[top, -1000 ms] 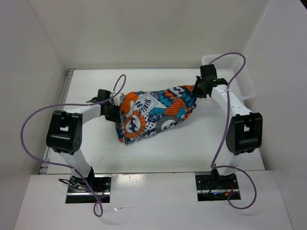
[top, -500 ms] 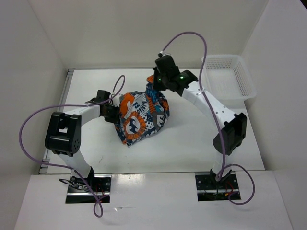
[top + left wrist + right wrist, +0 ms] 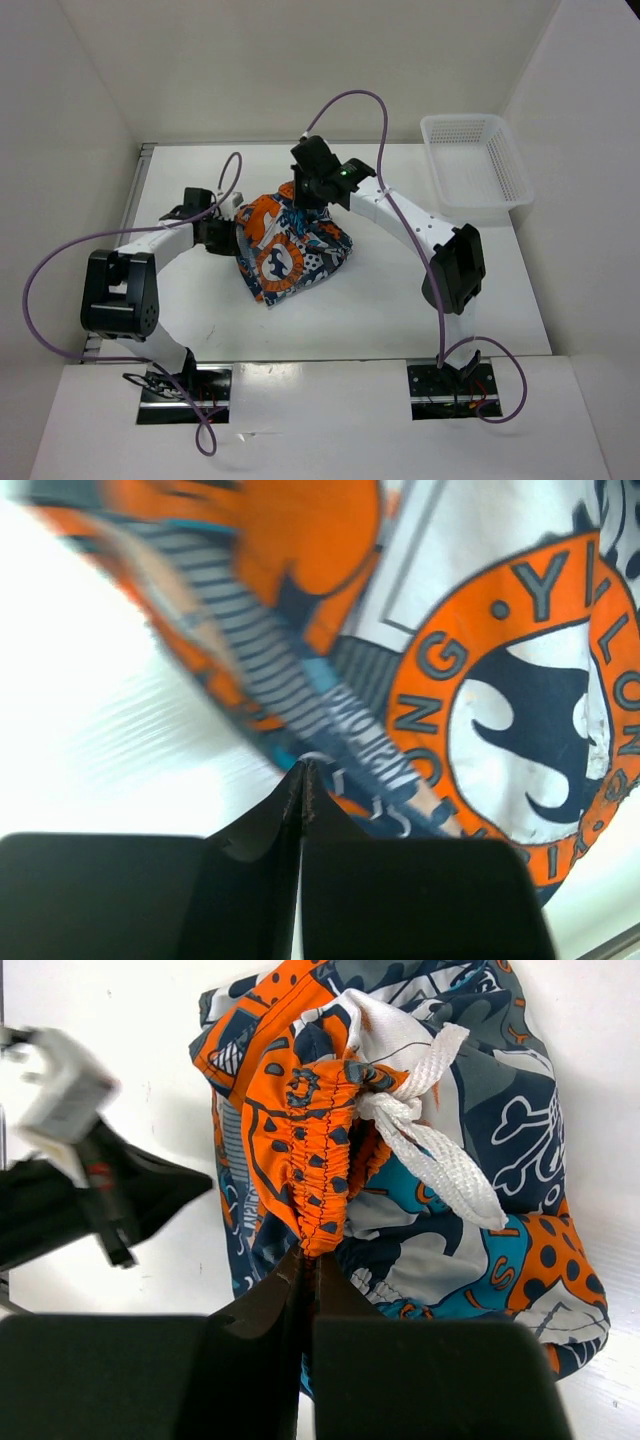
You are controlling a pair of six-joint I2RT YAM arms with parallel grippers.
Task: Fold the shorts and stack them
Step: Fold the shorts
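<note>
- Right gripper [image 3: 310,1255], jaws clenched on the orange elastic waistband [image 3: 320,1150] of the shorts [image 3: 290,245], the gathered band bunching up from the fingertips in the right wrist view
- Left gripper [image 3: 303,770], jaws pressed flat together with no gap, their tips at a striped blue-and-orange edge of the cloth, which they appear to nip
- Seen from above, the shorts lie in a doubled-over heap left of the middle of the table [image 3: 400,300], between the two grippers: the left one at the heap's left edge, the right one at its far end, the two near each other
- From both sets of jaws the cloth spreads toward the near edge, the heap's long axis running from the far end down to the near left, with a bulge to the right
- Both arms have a hold, so neither is the nearer; any flattening would likely turn on where the held waistband is set down relative to the left-hand edge
- Fabric thin and limp, creasing freely, printed with an orange ring badge, bones and dots; a flat woven white drawstring [image 3: 440,1155] trails loose from the waistband
- A rigid white mesh basket [image 3: 475,165] sits well apart at the far right
</note>
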